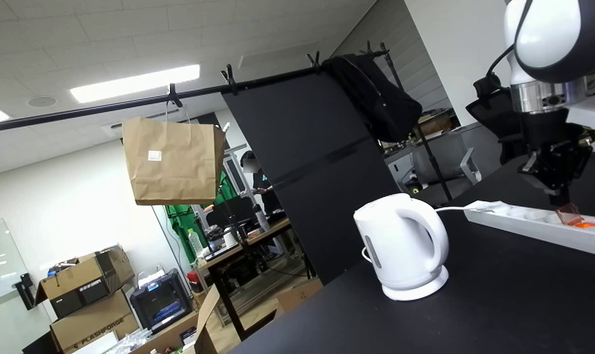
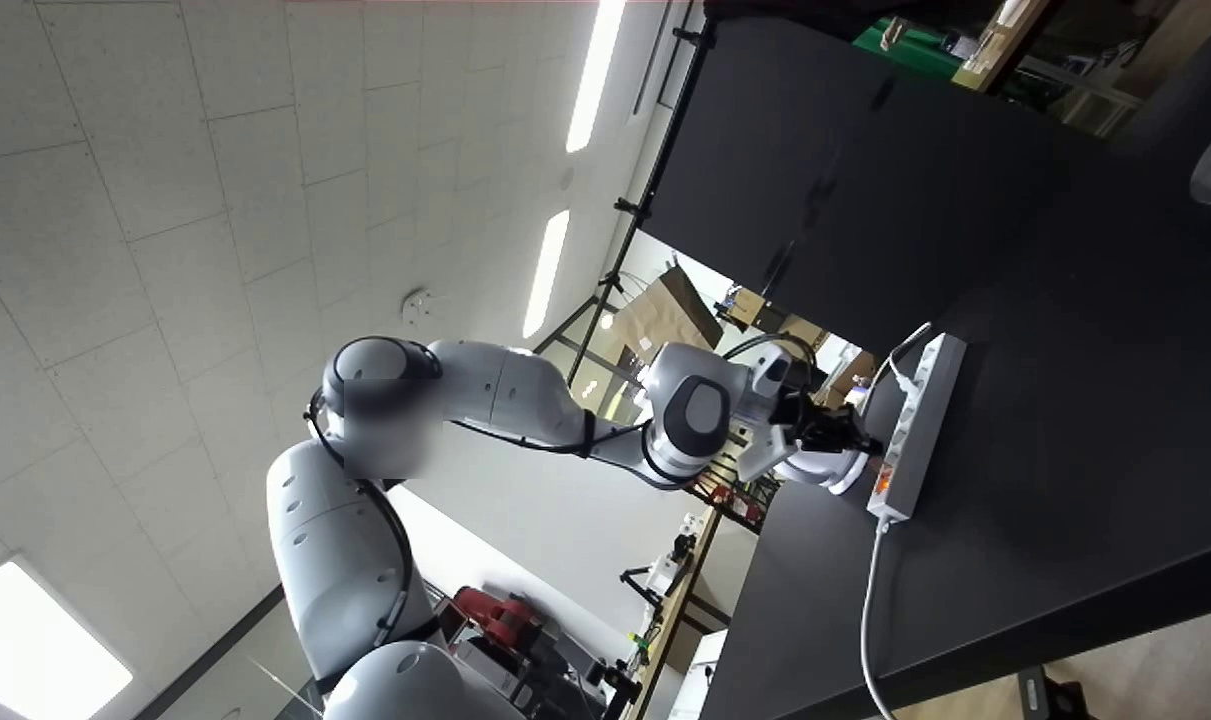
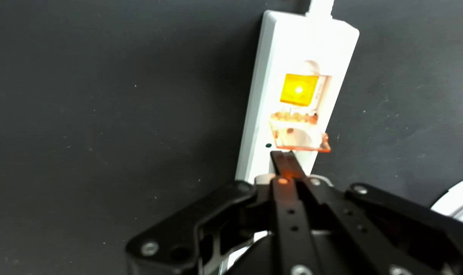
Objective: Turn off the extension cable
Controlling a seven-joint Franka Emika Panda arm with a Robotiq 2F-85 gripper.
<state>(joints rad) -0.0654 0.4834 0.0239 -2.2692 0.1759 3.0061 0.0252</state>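
The extension cable is a long white power strip on the black table; it also shows in an exterior view and in the wrist view. Its switch glows yellow-orange near the cord end. A translucent orange cover stands raised over the strip beside the switch; it also shows in an exterior view. My gripper is shut with its fingertips together, holding nothing visible. The tips are at the cover's edge, on the side away from the switch; whether they touch it I cannot tell.
A white kettle stands on the black table near the strip's far end. A white plug with a cord sits in the strip's far end. The strip's own cord runs over the table edge.
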